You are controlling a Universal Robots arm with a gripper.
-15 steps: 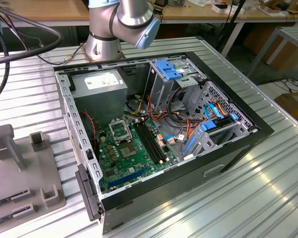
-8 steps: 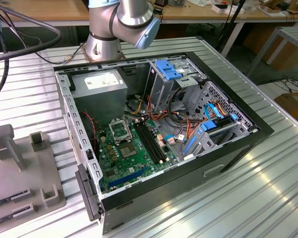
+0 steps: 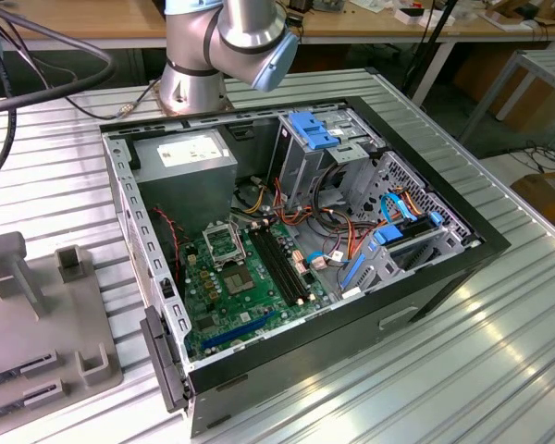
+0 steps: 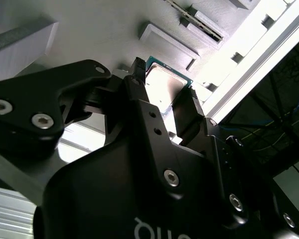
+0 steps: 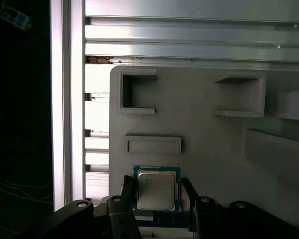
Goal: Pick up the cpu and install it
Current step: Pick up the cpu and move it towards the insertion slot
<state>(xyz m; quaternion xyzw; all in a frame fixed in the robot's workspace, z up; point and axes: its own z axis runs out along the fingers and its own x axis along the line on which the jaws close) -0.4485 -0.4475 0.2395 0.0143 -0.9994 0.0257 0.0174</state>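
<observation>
The cpu (image 5: 156,188), a small square chip with a silver top and greenish rim, sits between my gripper's (image 5: 158,193) two black fingers, which press its opposite edges just over the grey fixture plate (image 5: 204,139). In the second wrist view the cpu (image 4: 165,84) shows bright between the fingers, and the gripper (image 4: 164,90) is shut on it. The open computer case (image 3: 296,231) lies on the table in the exterior view, with the black square socket (image 3: 224,242) on the green motherboard (image 3: 240,296).
The grey fixture plate (image 3: 37,324) with raised holders lies at the exterior view's left. Inside the case are a grey power-supply box (image 3: 185,157), long black memory slots (image 3: 282,268), cable bundles (image 3: 333,222) and blue drive brackets (image 3: 314,129). The arm's base (image 3: 194,79) stands behind the case.
</observation>
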